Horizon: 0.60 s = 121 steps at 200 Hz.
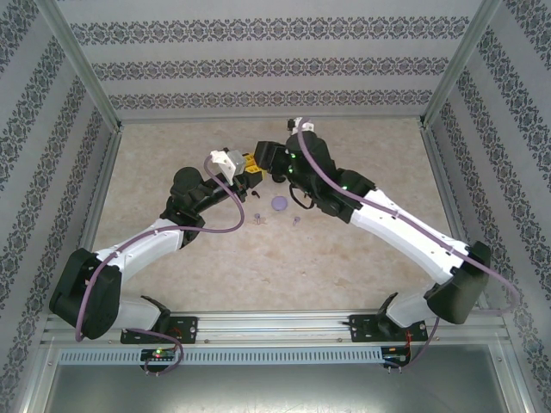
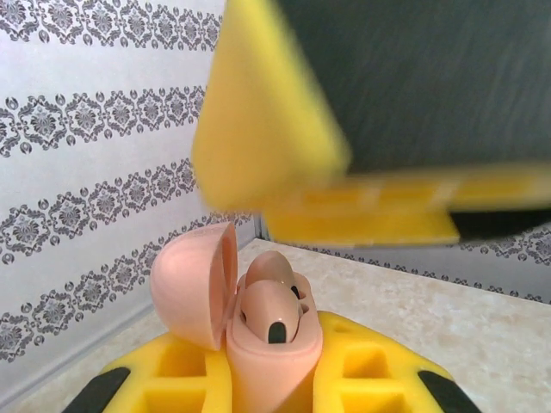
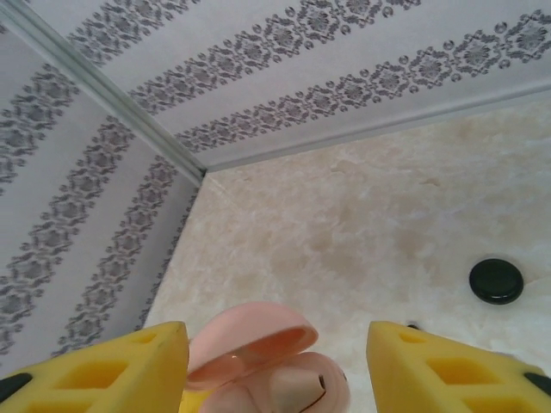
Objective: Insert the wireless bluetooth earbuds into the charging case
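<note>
The left jaws clamp the pink charging case [image 2: 271,361] shut-tight, its lid [image 2: 194,284] open and the pinkish earbuds [image 2: 269,310] seemingly both seated; the right jaws stand apart, straddling it without touching; a purple disc [image 1: 278,204] and loose buds [image 1: 257,216] lie on the table [image 1: 258,275].

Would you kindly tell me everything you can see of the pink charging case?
The pale pink, glossy plastic charging case is a small rounded shell, its hinged lid open and tipped to one side. It is held upright, its lower body clamped between the yellow jaws of the left gripper. Two matching pink earbuds appear seated in its wells. The right gripper hangs over it with jaws open, not touching it.
</note>
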Each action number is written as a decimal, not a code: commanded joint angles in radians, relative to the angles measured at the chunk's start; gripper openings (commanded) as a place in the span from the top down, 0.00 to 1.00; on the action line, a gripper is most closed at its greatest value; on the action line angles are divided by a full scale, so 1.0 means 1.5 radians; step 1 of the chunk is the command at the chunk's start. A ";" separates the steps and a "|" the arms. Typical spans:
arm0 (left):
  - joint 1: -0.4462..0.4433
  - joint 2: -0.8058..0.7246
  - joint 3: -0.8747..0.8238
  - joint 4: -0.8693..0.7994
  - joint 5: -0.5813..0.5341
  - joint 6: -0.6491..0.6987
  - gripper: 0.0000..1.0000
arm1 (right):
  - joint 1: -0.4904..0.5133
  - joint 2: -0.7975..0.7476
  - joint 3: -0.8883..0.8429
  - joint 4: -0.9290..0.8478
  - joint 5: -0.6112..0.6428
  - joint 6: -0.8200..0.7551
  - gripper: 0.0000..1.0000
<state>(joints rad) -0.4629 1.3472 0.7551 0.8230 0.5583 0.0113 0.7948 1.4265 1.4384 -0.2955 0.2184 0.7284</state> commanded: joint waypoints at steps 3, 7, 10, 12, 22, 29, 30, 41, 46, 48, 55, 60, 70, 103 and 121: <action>-0.009 -0.009 0.009 0.017 0.044 0.009 1.00 | -0.074 -0.018 0.042 -0.072 -0.108 -0.009 0.51; -0.010 -0.009 0.010 0.013 0.049 0.009 1.00 | -0.085 -0.012 0.052 -0.083 -0.128 -0.011 0.52; -0.010 -0.008 0.010 0.009 0.053 0.009 1.00 | -0.095 -0.007 0.061 -0.091 -0.145 -0.014 0.53; -0.009 -0.007 0.012 0.007 0.056 0.010 1.00 | -0.100 -0.002 0.066 -0.097 -0.156 -0.015 0.54; -0.009 -0.005 0.016 -0.008 0.067 0.012 1.00 | -0.125 0.020 0.097 -0.124 -0.208 -0.023 0.60; -0.009 -0.005 0.018 -0.018 0.078 0.015 1.00 | -0.140 0.039 0.120 -0.146 -0.238 -0.027 0.64; -0.009 -0.005 0.018 -0.019 0.079 0.016 1.00 | -0.141 0.041 0.122 -0.148 -0.241 -0.027 0.65; -0.010 -0.004 0.022 -0.033 0.092 0.020 1.00 | -0.158 0.073 0.158 -0.174 -0.292 -0.037 0.72; -0.010 -0.004 0.025 -0.041 0.097 0.021 1.00 | -0.163 0.087 0.172 -0.185 -0.308 -0.040 0.75; -0.011 -0.004 0.027 -0.043 0.099 0.021 1.00 | -0.164 0.094 0.177 -0.191 -0.313 -0.041 0.76; -0.011 -0.001 0.031 -0.054 0.105 0.023 1.00 | -0.167 0.111 0.195 -0.203 -0.329 -0.047 0.80; -0.011 -0.001 0.034 -0.061 0.109 0.024 1.00 | -0.168 0.125 0.206 -0.212 -0.341 -0.050 0.83; -0.013 0.001 0.038 -0.069 0.110 0.026 1.00 | -0.167 0.147 0.222 -0.222 -0.358 -0.054 0.87; -0.017 0.014 0.054 -0.089 0.111 0.030 1.00 | -0.150 0.184 0.228 -0.241 -0.403 -0.062 0.93; -0.018 0.021 0.060 -0.096 0.105 0.032 1.00 | -0.135 0.161 0.199 -0.256 -0.404 -0.077 0.96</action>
<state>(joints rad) -0.4732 1.3571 0.8043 0.6968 0.7055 0.0330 0.5587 1.7100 1.7554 -0.6086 -0.3088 0.6548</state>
